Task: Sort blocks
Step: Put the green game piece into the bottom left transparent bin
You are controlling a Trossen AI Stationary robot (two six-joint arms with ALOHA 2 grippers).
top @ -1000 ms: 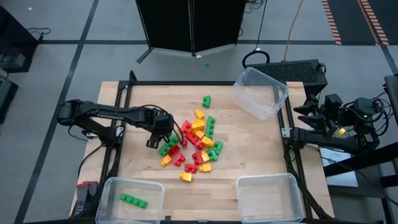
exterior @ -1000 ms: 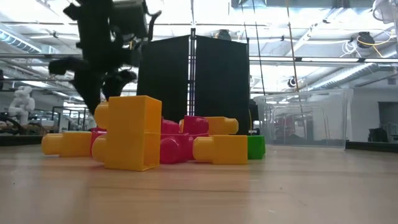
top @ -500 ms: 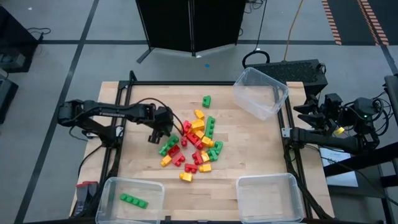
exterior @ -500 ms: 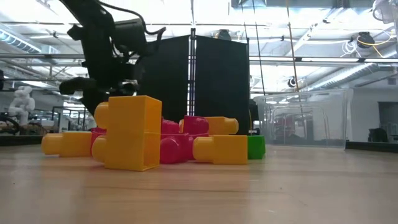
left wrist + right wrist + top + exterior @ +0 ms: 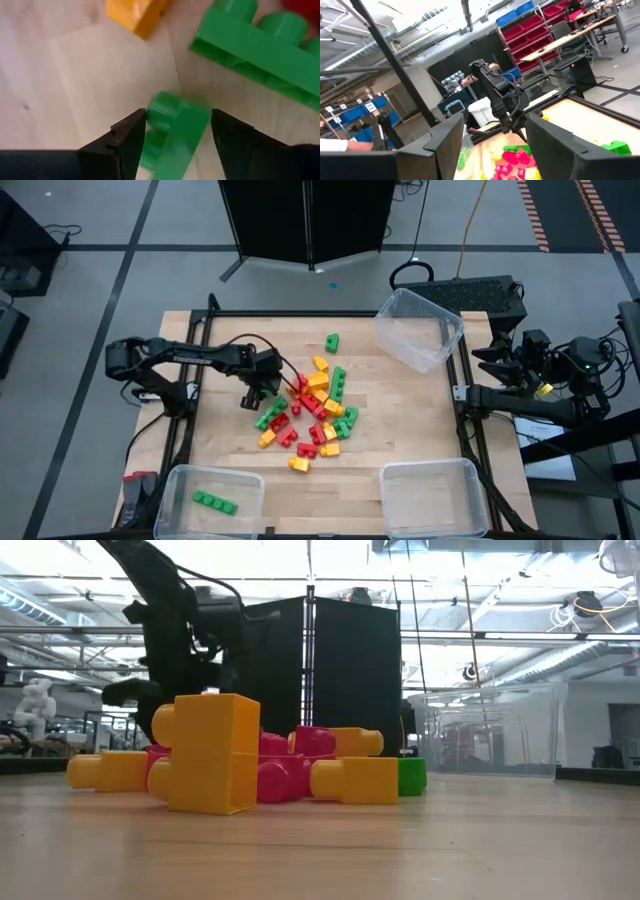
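Note:
The blocks (image 5: 310, 410) lie heaped in red, green and yellow-orange at the table's middle. One green block (image 5: 331, 342) sits apart toward the far edge. My left gripper (image 5: 255, 392) is open at the heap's left side, pointing down. In the left wrist view its fingers (image 5: 127, 140) stand on either side of a small green block (image 5: 175, 131) on the wood, with only slim gaps. Whether they touch it I cannot tell. A long green block (image 5: 260, 55) and a yellow one (image 5: 136, 12) lie just beyond. My right gripper (image 5: 492, 135) waits open beyond the table's right edge (image 5: 492, 372).
A clear bin (image 5: 210, 500) at the near left corner holds a green block (image 5: 215, 502). A second clear bin (image 5: 433, 495) stands at the near right. A third (image 5: 418, 328) sits tilted at the far right corner. Bare wood lies left of and nearer than the heap.
My left gripper has moved a little toward the table's far edge and right, in toward the heap, and has come down lower, as the low view shows. The blocks have stayed where they were.

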